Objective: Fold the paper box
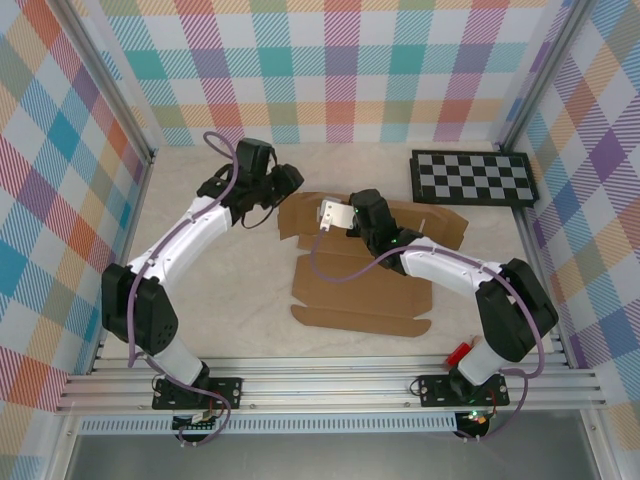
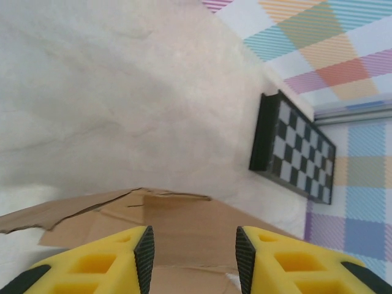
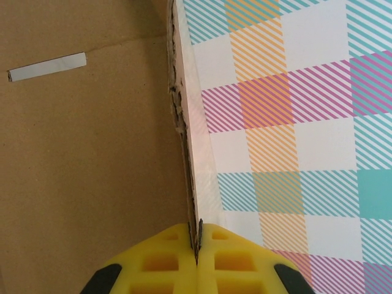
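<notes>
The paper box [image 1: 360,290] is a flat brown die-cut sheet lying in the middle of the table, with one panel at its far edge lifted. My right gripper [image 1: 337,215] is shut on the thin edge of that raised panel [image 3: 92,153], which runs straight between its pads [image 3: 198,236]. My left gripper [image 1: 280,195] hovers at the sheet's far left corner. In the left wrist view its jaws stand apart [image 2: 195,236] over a raised, creased cardboard flap [image 2: 184,226], with nothing pinched between the black pads.
A black-and-white checkerboard panel [image 1: 473,177] lies at the back right, also seen in the left wrist view [image 2: 300,153]. Plaid walls close in the table on three sides. A small red-handled tool [image 1: 458,352] lies near the right arm's base.
</notes>
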